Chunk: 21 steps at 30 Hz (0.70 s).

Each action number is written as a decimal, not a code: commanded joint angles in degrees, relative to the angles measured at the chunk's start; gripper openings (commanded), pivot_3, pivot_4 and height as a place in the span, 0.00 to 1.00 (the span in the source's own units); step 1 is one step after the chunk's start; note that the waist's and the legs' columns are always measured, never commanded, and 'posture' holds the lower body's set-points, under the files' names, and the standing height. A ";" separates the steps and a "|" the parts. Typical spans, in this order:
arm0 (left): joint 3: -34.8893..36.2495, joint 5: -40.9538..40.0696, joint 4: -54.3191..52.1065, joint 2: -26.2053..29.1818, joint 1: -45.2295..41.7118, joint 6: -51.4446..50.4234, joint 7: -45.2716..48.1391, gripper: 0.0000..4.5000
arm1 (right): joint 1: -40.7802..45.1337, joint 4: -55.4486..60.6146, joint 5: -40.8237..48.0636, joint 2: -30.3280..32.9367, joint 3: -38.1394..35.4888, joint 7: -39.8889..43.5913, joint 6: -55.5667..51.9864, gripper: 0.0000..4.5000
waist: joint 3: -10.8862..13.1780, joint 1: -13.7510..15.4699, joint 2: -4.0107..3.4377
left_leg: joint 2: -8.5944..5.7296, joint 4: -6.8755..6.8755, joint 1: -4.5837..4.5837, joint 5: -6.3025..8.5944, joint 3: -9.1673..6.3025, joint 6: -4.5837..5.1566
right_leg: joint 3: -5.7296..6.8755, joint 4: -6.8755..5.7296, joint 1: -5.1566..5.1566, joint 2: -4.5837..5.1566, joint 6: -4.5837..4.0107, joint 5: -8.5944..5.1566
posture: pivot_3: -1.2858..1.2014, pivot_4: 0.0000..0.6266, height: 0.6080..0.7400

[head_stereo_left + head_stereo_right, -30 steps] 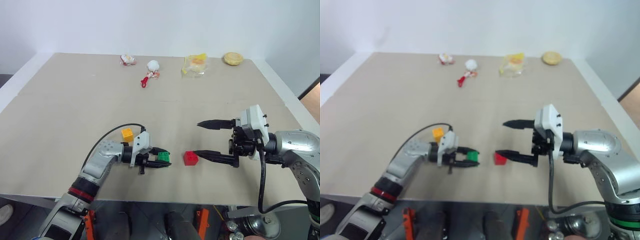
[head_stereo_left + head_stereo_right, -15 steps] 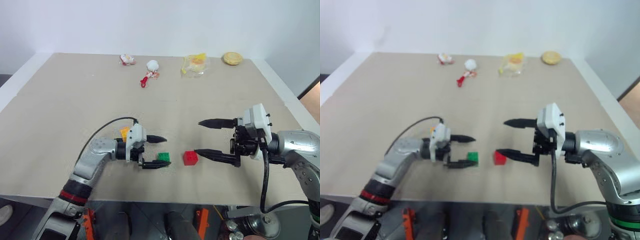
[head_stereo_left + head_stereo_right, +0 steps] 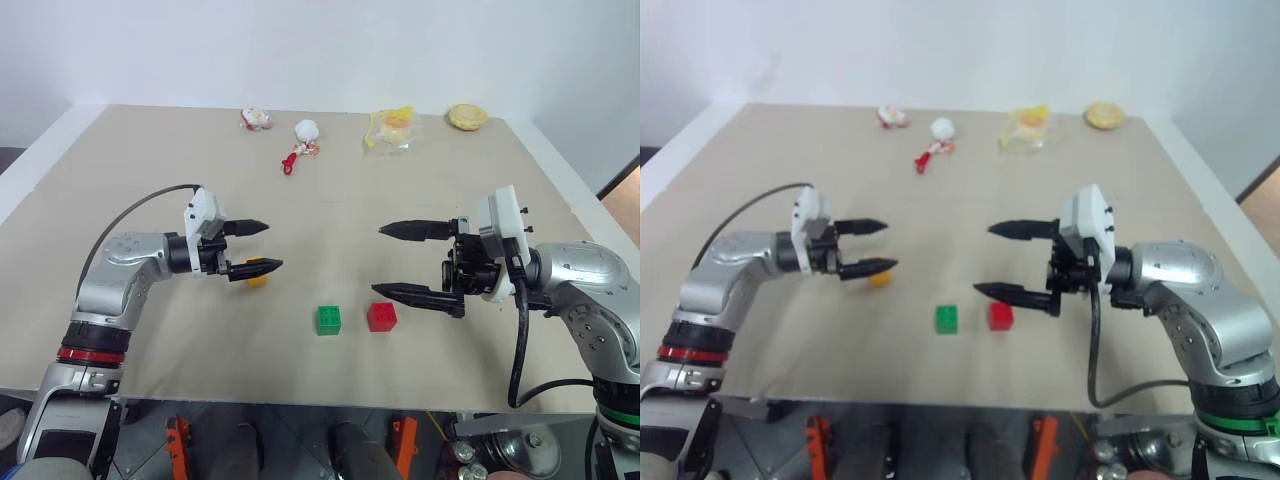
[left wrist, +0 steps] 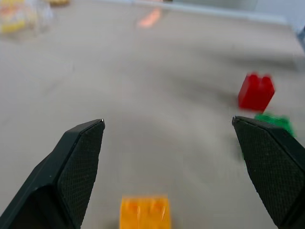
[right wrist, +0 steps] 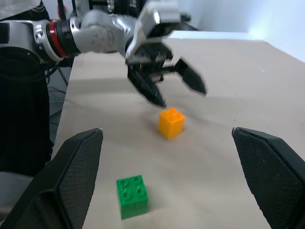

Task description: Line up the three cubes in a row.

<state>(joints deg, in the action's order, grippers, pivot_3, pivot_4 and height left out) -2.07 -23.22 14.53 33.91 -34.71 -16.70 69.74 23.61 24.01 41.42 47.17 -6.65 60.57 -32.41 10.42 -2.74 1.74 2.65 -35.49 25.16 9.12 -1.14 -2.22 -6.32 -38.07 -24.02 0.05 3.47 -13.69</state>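
Stretching back to a plain white wall, the beige worktop (image 3: 130, 190) carries the green cube (image 3: 328, 320) just beside the red cube (image 3: 381, 316) near its front edge. The yellow cube (image 3: 258, 277) sits apart to their left, partly hidden under the left hand (image 3: 262, 247), whose fingers stand wide and empty. The right hand (image 3: 387, 261) hovers spread near the red cube. Small trinkets (image 3: 300, 140), a yellow packet (image 3: 390, 129) and a round tan piece (image 3: 466, 117) lie along the far edge.

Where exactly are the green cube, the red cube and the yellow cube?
green cube (image 3: 328, 320), left eye view, its studded top.
red cube (image 3: 381, 316), left eye view, its top face.
yellow cube (image 5: 171, 122), right wrist view, its front side.
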 commanded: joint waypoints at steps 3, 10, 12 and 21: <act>-1.35 3.63 5.70 0.75 -2.03 5.54 3.82 0.98 | 0.52 1.10 0.61 0.81 -1.66 -0.35 -0.05 1.00 | 0.00 0.00 0.00 | 0.01 0.03 0.00 0.00 -0.02 0.00 | 0.02 -0.01 -0.02 -0.01 0.01 0.01 | 0.52 0.24 1.00; -3.22 8.38 15.09 -1.20 -3.91 12.04 4.31 0.98 | -0.43 2.03 1.14 1.37 -2.74 -1.31 -0.72 1.00 | 0.00 0.01 0.00 | 0.01 -0.02 -0.01 0.00 0.01 0.00 | 0.01 -0.01 -0.01 0.00 -0.07 0.02 | 0.52 0.24 1.00; -3.14 9.26 16.85 -1.87 -4.34 13.62 4.11 0.98 | -0.48 2.10 1.15 1.37 -2.83 -1.50 -0.79 1.00 | 0.00 0.01 0.00 | 0.01 -0.02 0.00 0.00 0.01 0.00 | 0.01 -0.01 -0.01 0.00 -0.07 0.02 | 0.52 0.24 1.00; -2.93 10.77 21.35 -3.09 -5.54 17.62 4.61 0.58 | -1.23 2.61 1.26 1.43 -3.24 -2.08 -0.87 1.00 | 0.00 -0.01 0.00 | 0.01 -0.01 0.00 0.00 0.00 0.00 | 0.01 -0.01 -0.01 -0.01 0.01 0.05 | 0.52 0.24 1.00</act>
<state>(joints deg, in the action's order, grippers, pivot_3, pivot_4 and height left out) -5.96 -12.64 35.83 30.40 -38.96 -0.67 74.16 22.25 24.75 41.76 47.86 -7.70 58.59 -33.64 10.42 -2.75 1.74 2.67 -35.50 25.16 9.12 -1.14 -2.21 -6.31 -38.08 -24.03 0.04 3.49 -13.63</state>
